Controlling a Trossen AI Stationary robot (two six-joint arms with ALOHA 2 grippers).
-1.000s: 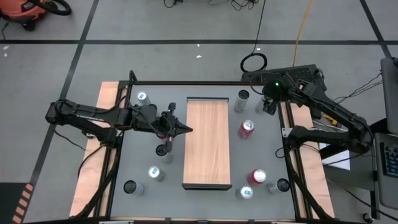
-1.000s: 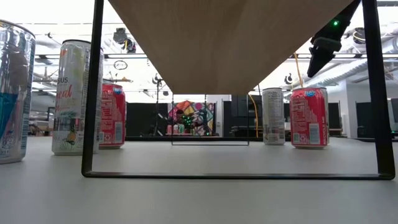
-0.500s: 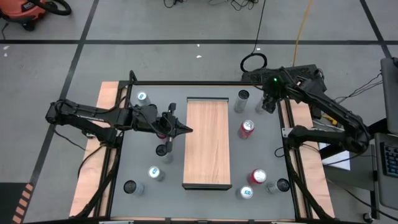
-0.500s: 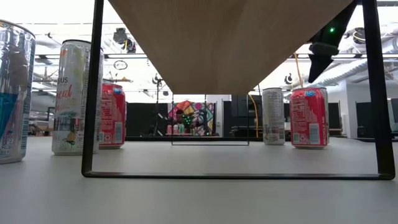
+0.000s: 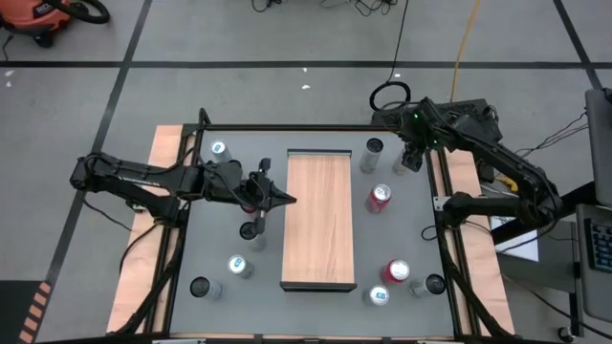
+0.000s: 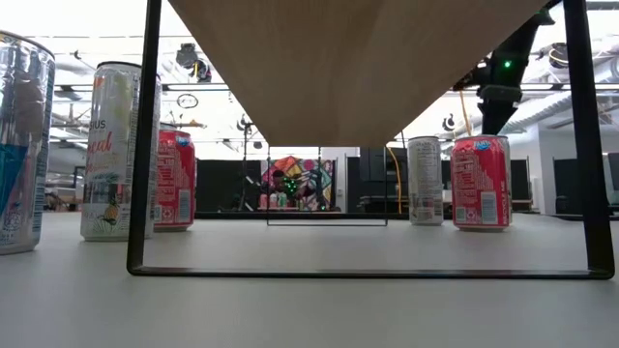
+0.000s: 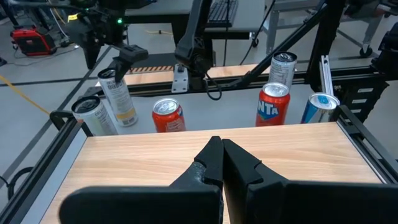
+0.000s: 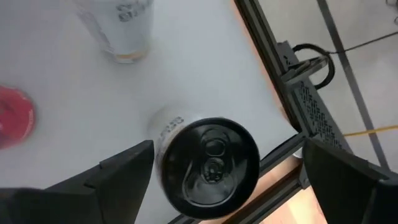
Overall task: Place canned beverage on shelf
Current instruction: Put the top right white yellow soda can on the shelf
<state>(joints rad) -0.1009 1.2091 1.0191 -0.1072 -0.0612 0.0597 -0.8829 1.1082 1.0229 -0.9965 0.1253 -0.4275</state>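
Observation:
The shelf (image 5: 316, 220), a long wood-grain board, stands on thin dark legs (image 6: 145, 145) in the table's middle. My right gripper (image 5: 412, 159) hangs open over a black-topped can (image 8: 211, 158) standing upright in the table's far right corner (image 5: 402, 164). Its fingers (image 8: 118, 171) stand on either side of the can's top, apart from it. My left gripper (image 7: 221, 155) is shut and empty, held still above the shelf's left edge (image 5: 287, 200).
Several more cans stand around the shelf: a red one (image 5: 381, 196) and a grey one (image 5: 373, 151) near my right gripper, others at the near right (image 5: 395, 272) and on the left (image 5: 239, 266). A dark frame rail (image 8: 267, 43) edges the table beside the black-topped can.
My right arm has swung toward the table's far edge and sunk a little, tipping its gripper further down over the can in the far right corner.

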